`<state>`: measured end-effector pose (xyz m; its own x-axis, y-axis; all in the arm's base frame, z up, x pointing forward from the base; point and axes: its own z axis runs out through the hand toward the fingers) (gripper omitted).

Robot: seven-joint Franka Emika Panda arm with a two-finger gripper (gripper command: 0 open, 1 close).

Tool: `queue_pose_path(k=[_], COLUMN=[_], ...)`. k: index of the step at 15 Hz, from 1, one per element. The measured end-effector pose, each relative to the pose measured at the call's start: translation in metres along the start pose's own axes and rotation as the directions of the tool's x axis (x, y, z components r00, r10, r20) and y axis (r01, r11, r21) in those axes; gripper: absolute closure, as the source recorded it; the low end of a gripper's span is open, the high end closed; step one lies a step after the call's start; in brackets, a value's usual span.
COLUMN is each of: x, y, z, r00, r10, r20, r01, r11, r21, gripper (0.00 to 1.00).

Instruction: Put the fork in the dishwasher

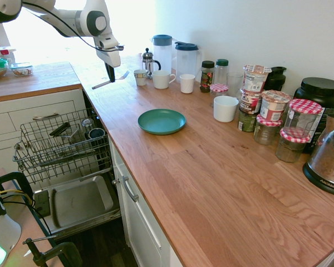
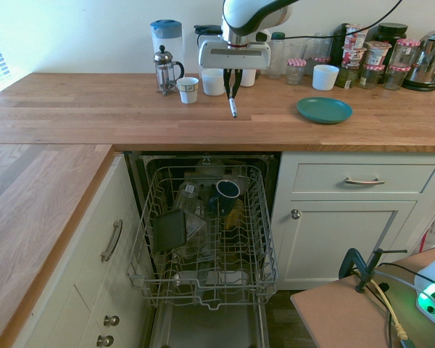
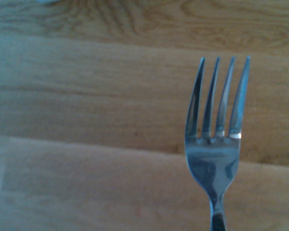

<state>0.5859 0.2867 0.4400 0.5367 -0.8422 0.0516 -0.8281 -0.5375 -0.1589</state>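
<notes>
The end effector (image 1: 110, 81) is clamped on the fork (image 1: 101, 85) (by its handle, it seems).

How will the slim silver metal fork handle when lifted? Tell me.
The slim silver metal fork should stay stiff, being metal throughout what shows. Its shiny surface may prove slippery between the gripper's fingertips. The long thin handle could let it swivel if gripped off-centre.
</notes>
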Motion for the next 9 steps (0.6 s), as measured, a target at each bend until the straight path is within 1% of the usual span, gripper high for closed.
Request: queue_pose_path(k=[2, 4, 7, 9], x=[-0.026, -0.057, -0.059, -0.073], y=[0.023, 0.053, 0.056, 0.064], z=[-0.005, 0.003, 0.008, 0.021], r00=[1.000, 0.999, 0.999, 0.998], r10=[-0.008, -0.031, -0.031, -0.029], r20=[0.010, 0.041, 0.043, 0.048], r01=[0.008, 0.030, 0.031, 0.029], r11=[1.000, 1.000, 1.000, 1.000], r21=[0.008, 0.004, -0.005, -0.010], gripper=[1.00, 1.00, 1.00, 1.00])
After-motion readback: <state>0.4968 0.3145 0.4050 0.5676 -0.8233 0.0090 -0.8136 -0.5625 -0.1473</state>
